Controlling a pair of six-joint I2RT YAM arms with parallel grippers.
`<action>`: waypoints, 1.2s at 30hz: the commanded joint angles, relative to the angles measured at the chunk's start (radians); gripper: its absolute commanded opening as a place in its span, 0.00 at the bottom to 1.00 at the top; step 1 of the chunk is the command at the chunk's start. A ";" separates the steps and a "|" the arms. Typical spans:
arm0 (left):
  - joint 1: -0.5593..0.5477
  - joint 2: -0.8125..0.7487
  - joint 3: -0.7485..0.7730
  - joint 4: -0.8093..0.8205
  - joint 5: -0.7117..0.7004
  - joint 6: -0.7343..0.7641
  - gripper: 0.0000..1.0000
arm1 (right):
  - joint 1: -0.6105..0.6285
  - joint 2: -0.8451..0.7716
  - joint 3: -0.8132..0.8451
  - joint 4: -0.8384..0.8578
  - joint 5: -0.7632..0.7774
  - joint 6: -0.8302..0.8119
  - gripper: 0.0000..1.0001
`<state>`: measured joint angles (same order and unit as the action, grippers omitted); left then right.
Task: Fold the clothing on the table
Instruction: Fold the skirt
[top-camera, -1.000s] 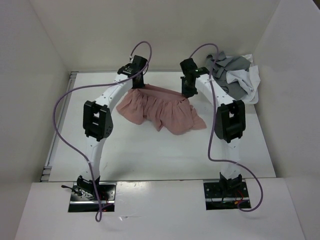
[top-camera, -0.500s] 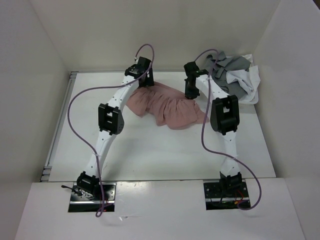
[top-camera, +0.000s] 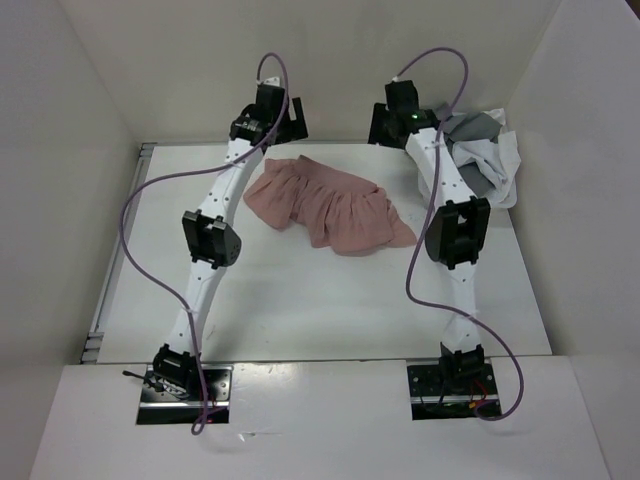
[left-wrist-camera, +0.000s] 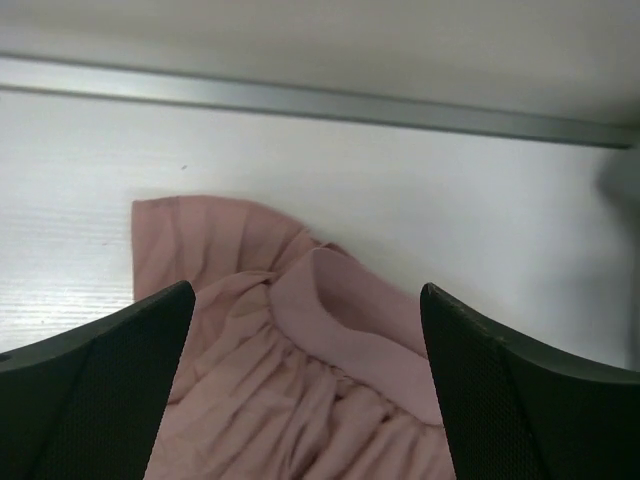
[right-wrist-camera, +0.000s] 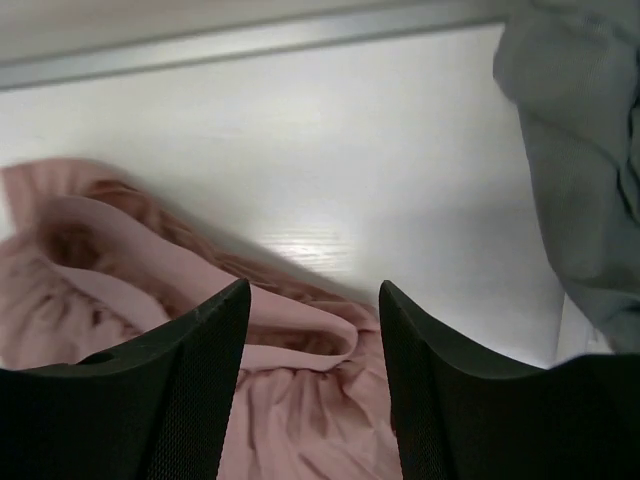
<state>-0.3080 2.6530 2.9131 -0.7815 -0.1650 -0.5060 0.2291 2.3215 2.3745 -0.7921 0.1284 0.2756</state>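
Left gripper (left-wrist-camera: 305, 300) is held wide open, and the right gripper (right-wrist-camera: 312, 290) is spread too, with nothing pinched. The pink clothing (top-camera: 325, 205) is laid crumpled on the table (top-camera: 300, 300) below them, near the far edge.

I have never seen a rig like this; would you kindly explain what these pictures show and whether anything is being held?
Two robot arms are bolted at the near edge of a white table, each ending in a two-finger gripper. The wide picture comes from a fixed camera above and behind them. The other two come from wrist cameras, so the dark shapes there are each gripper's own fingers. A dusty-pink garment lies crumpled on the table; a grey garment and a white garment are piled in the far right corner. The left gripper and right gripper both hover open by the pink fabric's far edge, holding nothing.
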 joint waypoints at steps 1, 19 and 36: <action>0.014 -0.122 0.070 0.077 0.117 -0.032 1.00 | 0.001 -0.082 0.109 -0.015 -0.075 -0.018 0.60; -0.214 -0.107 0.060 -0.256 -0.011 0.185 1.00 | -0.020 -0.711 -1.113 0.295 -0.337 0.255 0.83; -0.184 -0.186 -0.072 -0.256 0.009 0.204 1.00 | -0.106 -0.734 -1.495 0.704 -0.398 0.514 0.87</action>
<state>-0.4942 2.5488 2.8655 -1.0397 -0.1703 -0.3370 0.1467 1.5921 0.9134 -0.2283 -0.2535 0.7326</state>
